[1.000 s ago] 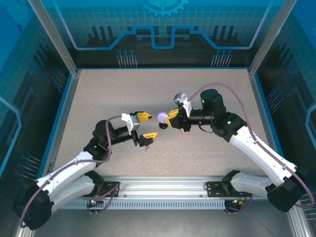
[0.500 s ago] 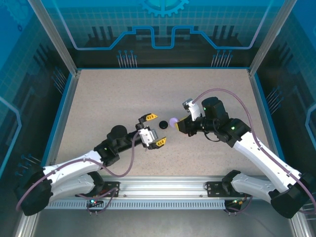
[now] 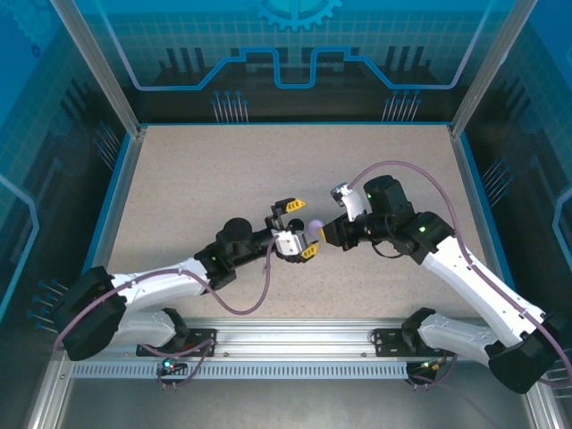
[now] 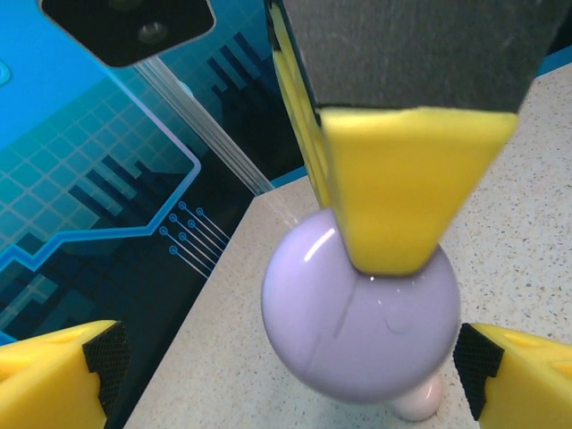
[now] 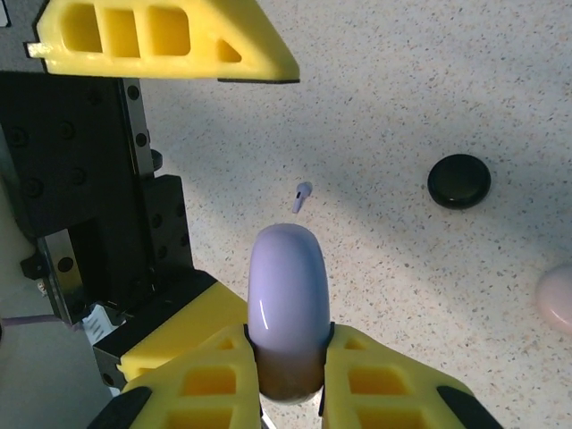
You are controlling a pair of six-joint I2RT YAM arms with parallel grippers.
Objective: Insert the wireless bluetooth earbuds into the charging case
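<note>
Speckled beige desk (image 3: 206,179), lilac charging case (image 5: 288,286) held edge-on.
Right fingers (image 5: 290,344) pinch the glossy, rounded case, hiding its lower rim; left fingers (image 3: 298,229) stand wide either side. A tiny stemmed lilac earbud (image 5: 302,196) lies on the desk near a black round case (image 5: 458,181); a pale pink shape (image 5: 559,299) is cut off.

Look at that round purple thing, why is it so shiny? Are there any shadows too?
Left wrist view: the lilac case is glossy, so the lamp shows as a small white glint at its upper left. Right wrist view: a bright streak runs down the lilac case, and a broad grey shadow slants across the table. Top external view: the light is even, with no glare.
</note>
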